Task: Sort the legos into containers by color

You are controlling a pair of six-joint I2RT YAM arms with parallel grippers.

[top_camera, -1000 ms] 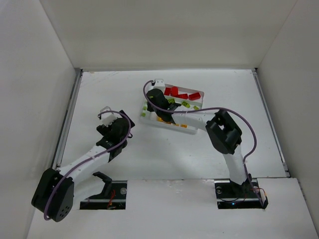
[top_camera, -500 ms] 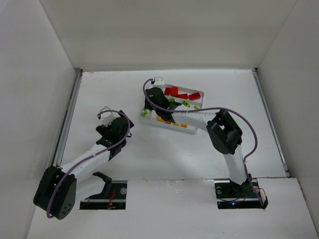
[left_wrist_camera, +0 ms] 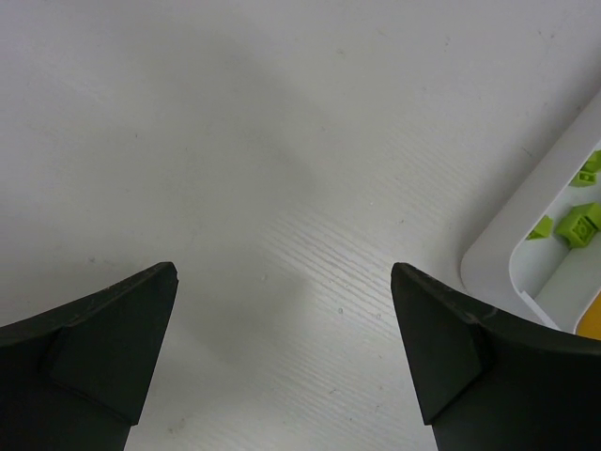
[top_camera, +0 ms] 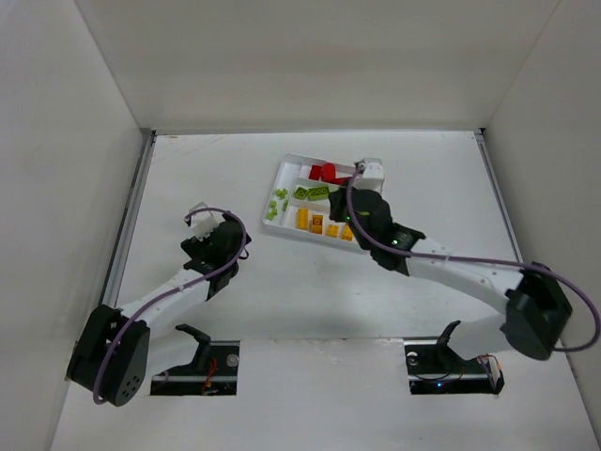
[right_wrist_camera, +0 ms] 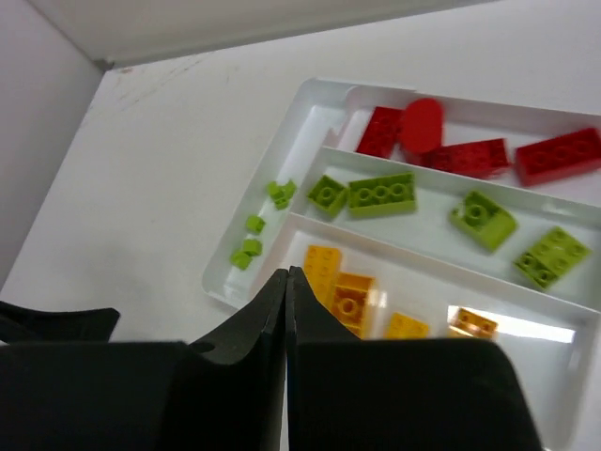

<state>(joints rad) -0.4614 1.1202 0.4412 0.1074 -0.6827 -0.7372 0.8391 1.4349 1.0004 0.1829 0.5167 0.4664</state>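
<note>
The white tray [top_camera: 286, 169] lies at the table's middle back. In the right wrist view its [right_wrist_camera: 324, 86] far slot holds red legos [right_wrist_camera: 470, 155], the middle slot lime green legos [right_wrist_camera: 380, 194], the near slot yellow-orange legos [right_wrist_camera: 343, 296], and the narrow end slot tiny green legos [right_wrist_camera: 252, 246]. My right gripper [right_wrist_camera: 286, 272] is shut and empty, hovering above the tray's near side; from above it [top_camera: 355, 209] sits over the tray's right part. My left gripper [left_wrist_camera: 284, 272] is open and empty over bare table, left of the tray [left_wrist_camera: 498, 244]; it also shows in the top view [top_camera: 208, 233].
White walls enclose the table on the left, back and right. A metal rail [top_camera: 131, 211] runs along the left edge. The right arm's forearm [top_camera: 451, 272] stretches across the table from the right.
My right arm has swung from over the tray's left end to its right side, its elbow now far right, uncovering the tray's contents. The left arm has barely moved.
</note>
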